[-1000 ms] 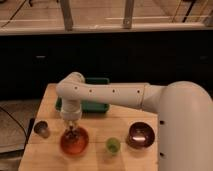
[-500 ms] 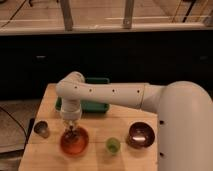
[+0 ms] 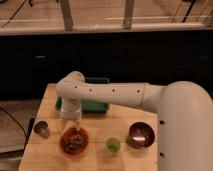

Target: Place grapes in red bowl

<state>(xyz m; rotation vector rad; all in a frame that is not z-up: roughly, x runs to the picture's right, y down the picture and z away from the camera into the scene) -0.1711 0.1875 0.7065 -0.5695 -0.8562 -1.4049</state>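
Note:
The red bowl (image 3: 74,143) sits on the wooden table (image 3: 125,120) at the front left. The grapes (image 3: 74,142), a dark bunch of berries, lie inside it. My gripper (image 3: 70,124) hangs straight down from the white arm, just above the bowl's back rim and over the grapes. It does not touch the grapes.
A small green cup (image 3: 113,145) stands right of the red bowl. A dark maroon bowl (image 3: 140,134) with a shiny inside is further right. A small metal cup (image 3: 41,129) stands at the left edge. A green tray (image 3: 92,103) lies behind the arm.

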